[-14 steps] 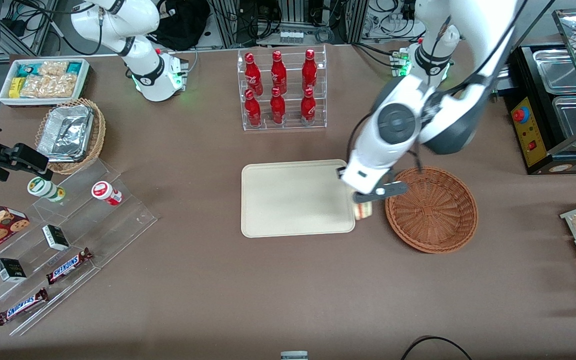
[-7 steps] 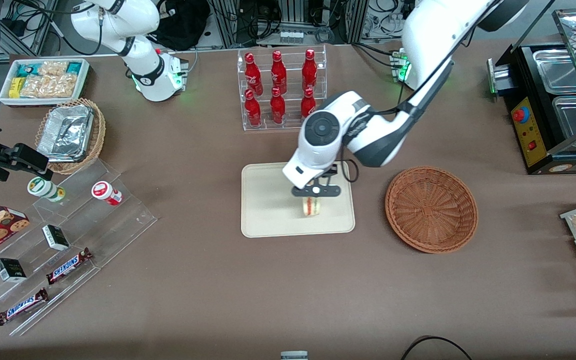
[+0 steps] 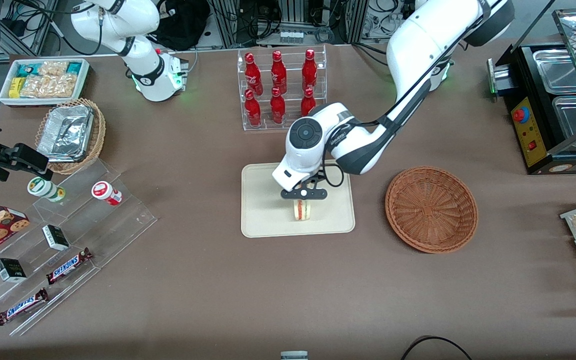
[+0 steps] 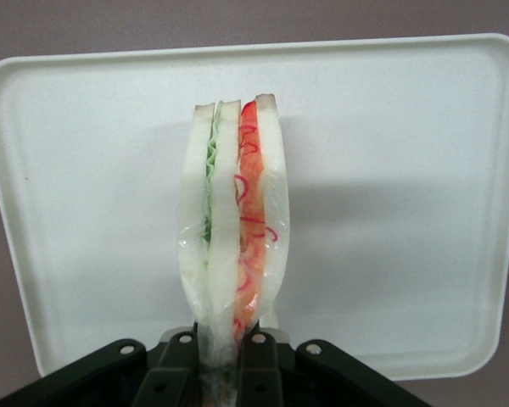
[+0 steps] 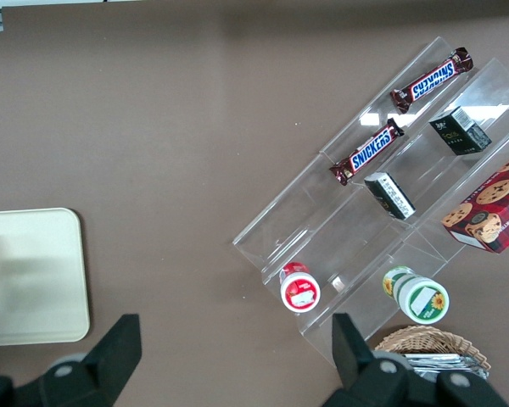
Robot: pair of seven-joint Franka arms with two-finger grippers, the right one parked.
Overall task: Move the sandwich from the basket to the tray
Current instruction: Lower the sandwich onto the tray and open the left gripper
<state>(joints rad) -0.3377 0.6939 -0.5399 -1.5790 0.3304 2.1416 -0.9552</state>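
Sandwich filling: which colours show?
Red-orange and green, in the pale triangular sandwich; clearest in the left wrist view.

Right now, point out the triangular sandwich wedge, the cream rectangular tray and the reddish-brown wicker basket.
Triangular sandwich wedge (image 4: 237, 229), left wrist view, cut edge; held in the hand (image 3: 303, 194) above the tray.
Cream rectangular tray (image 3: 263, 200), front view, bare floor.
Reddish-brown wicker basket (image 3: 431, 208), front view, woven bottom.
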